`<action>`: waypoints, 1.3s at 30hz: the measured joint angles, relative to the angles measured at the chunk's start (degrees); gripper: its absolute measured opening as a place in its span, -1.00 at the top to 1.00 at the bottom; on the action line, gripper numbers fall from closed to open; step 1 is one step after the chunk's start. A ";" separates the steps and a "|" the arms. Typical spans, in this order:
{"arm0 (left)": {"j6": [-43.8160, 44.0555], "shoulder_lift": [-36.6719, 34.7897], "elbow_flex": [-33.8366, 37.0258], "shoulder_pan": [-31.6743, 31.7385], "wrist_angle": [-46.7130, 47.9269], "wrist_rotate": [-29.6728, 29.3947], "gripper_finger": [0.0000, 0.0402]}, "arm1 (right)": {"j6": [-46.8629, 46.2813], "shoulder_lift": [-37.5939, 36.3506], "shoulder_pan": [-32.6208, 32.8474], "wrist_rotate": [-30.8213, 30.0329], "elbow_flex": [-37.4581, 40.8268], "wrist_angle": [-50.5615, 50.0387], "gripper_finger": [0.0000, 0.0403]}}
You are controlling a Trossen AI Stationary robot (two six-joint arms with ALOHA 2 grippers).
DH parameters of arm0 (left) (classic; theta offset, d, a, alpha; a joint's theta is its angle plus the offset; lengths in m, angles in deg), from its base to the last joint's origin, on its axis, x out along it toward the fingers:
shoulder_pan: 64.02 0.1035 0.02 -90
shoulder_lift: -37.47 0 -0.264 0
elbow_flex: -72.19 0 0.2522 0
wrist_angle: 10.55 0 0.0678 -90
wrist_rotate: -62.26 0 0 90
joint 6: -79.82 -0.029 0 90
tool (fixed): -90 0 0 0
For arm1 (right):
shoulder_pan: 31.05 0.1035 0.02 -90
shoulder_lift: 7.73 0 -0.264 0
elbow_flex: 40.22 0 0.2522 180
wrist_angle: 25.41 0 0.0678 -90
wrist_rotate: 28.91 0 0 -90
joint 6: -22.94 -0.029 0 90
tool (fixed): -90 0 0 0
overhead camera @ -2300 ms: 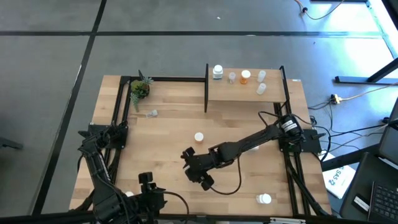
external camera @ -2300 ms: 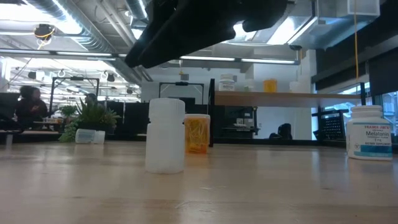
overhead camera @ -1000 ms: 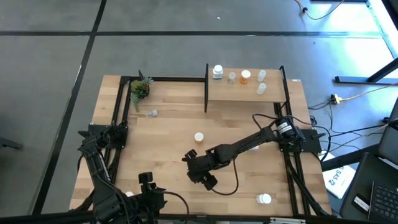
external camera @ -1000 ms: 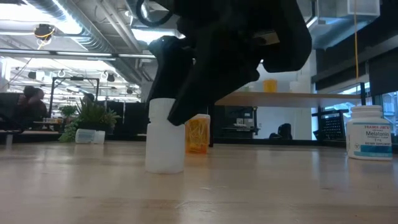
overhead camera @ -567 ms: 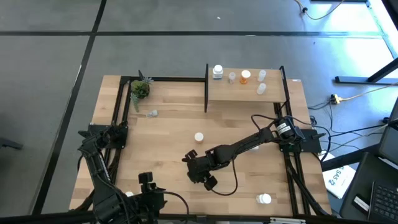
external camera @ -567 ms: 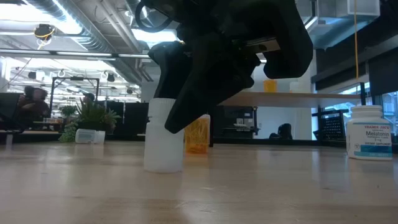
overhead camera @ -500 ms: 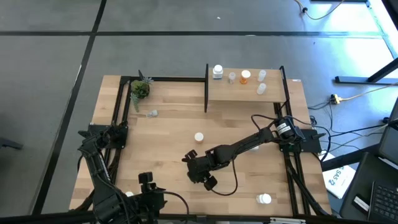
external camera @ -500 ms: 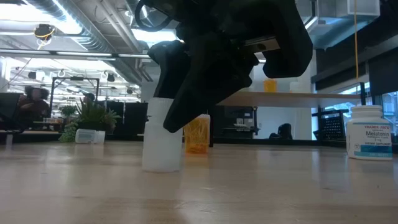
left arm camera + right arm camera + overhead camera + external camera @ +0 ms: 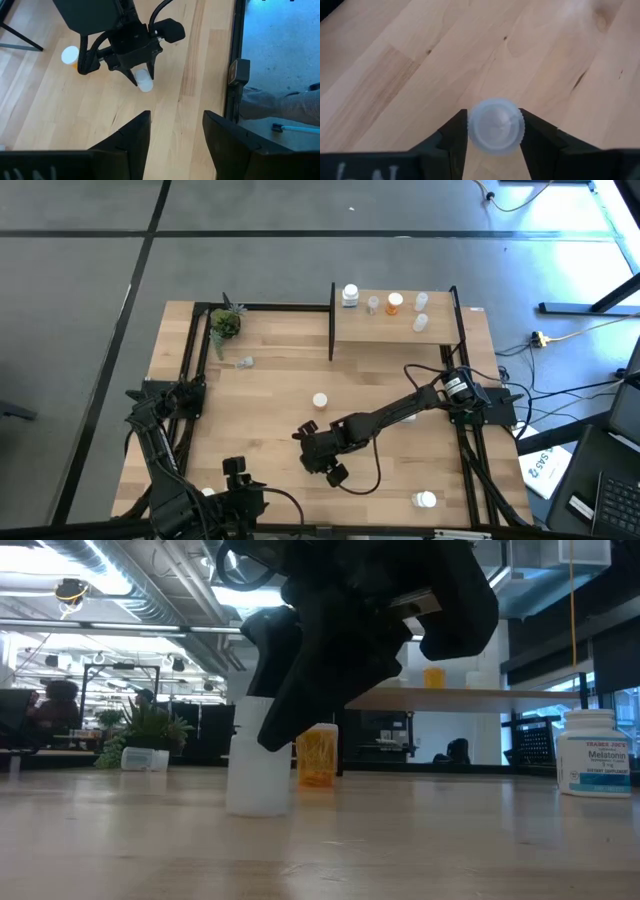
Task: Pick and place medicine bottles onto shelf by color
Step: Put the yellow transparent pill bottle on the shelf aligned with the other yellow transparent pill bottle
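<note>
A small white bottle [image 9: 258, 775] stands upright on the table near its middle, with my right gripper [image 9: 495, 131] shut on it; in the high view the gripper [image 9: 318, 458] hides it. An orange bottle [image 9: 320, 400] stands a little farther back. Several bottles stand on the raised shelf [image 9: 395, 330] at the far right. Near the table's front left, my left gripper [image 9: 172, 135] hangs open over bare wood, holding nothing. My right gripper pinches the white bottle's ribbed cap [image 9: 495, 126] between its two fingers [image 9: 456, 131], one on each side. The fingers slant down from above and from the table's right. The bottle stands upright with its base [image 9: 256, 808] on the table.
A clear bottle [image 9: 243, 362] lies near a small green plant [image 9: 225, 323] at the far left. A white labelled bottle [image 9: 425, 499] stands near the front right. Black frame posts [image 9: 331, 320] edge the shelf and the table's sides.
My right gripper has come down and closed on the white bottle. The bottle has slid a little toward the table's left edge, still upright on the wood.
</note>
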 joint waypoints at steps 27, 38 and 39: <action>0.00 0.00 0.00 -0.40 0.00 0.00 0.13 | 0.38 -0.35 2.33 2.65 -19.18 -31.38 0.27; -0.55 -0.02 1.64 -1.14 -0.05 0.00 0.13 | -2.44 -3.76 3.26 1.43 -22.82 -38.20 0.26; -0.27 -0.02 2.21 -1.14 -0.12 0.00 0.13 | -3.13 -4.40 3.29 0.99 -22.83 -39.07 0.25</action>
